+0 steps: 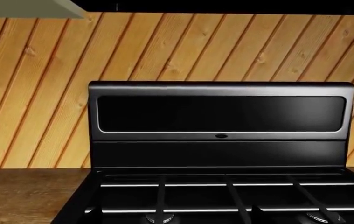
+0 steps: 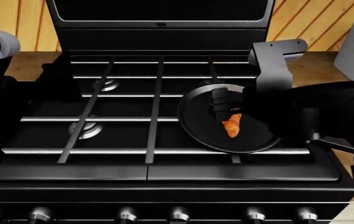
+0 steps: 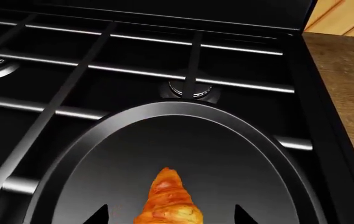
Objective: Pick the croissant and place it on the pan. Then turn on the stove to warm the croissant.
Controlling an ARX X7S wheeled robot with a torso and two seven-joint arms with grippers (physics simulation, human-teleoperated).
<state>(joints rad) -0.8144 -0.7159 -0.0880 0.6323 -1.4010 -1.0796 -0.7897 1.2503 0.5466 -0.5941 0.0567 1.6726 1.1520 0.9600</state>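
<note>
The right gripper (image 2: 225, 111) is hanging over the pan (image 2: 195, 128), its dark fingers sitting right at the far tip of the croissant (image 2: 232, 126). In the right wrist view two finger tips are showing spread on either side of the croissant (image 3: 167, 200) with a gap to each, so the jaws are looking released rather than clamped on the pastry. The croissant is lying inside the pan (image 3: 276, 154), near its middle, which is resting on the grates over the right side of the stove (image 2: 121, 135).

Judging from this, the placing step is looking done or all but done; the arm is not yet clear of the pan, and the stove is not yet being turned on. The row of knobs (image 2: 180, 215) along the near edge is sitting untouched, with neither gripper near it.

The left arm is showing only as a dark bulk at the left edge of the head view, but its finger tips are showing spread apart in the left wrist view, so its gripper is looking open. The pan's handle is hidden behind the right arm, and the near end of the croissant is cut off in the wrist view.
</note>
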